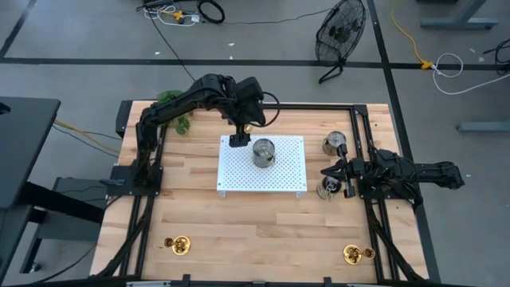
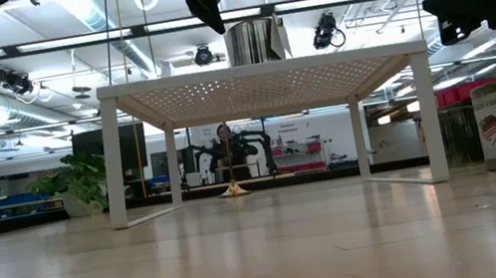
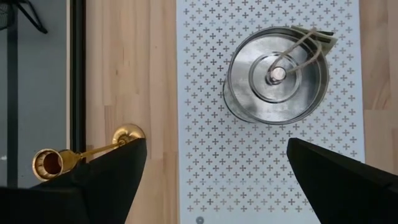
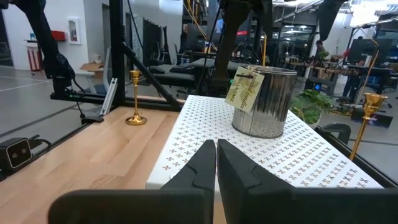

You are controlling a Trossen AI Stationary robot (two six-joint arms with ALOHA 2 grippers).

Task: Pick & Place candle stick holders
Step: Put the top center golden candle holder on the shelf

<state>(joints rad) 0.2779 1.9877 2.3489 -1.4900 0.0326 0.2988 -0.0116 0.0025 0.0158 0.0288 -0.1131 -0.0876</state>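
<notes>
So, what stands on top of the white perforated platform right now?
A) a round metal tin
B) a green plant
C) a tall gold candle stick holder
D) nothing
A: the high view shows a round metal tin standing on the white perforated platform, and no candle stick holder on it.

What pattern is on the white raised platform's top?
Rows of small cross-shaped cutouts cover the white platform; the left wrist view shows it best.

Gold candle stick holder (image 3: pixel 59 160), white cross-perforated shelf (image 3: pixel 205 155), silver tin (image 3: pixel 277 74)

Glossy brass candle stick holder (image 3: pixel 81 155), shiny metal tin (image 3: pixel 277 74), matt wooden table (image 1: pixel 239 231)
</notes>
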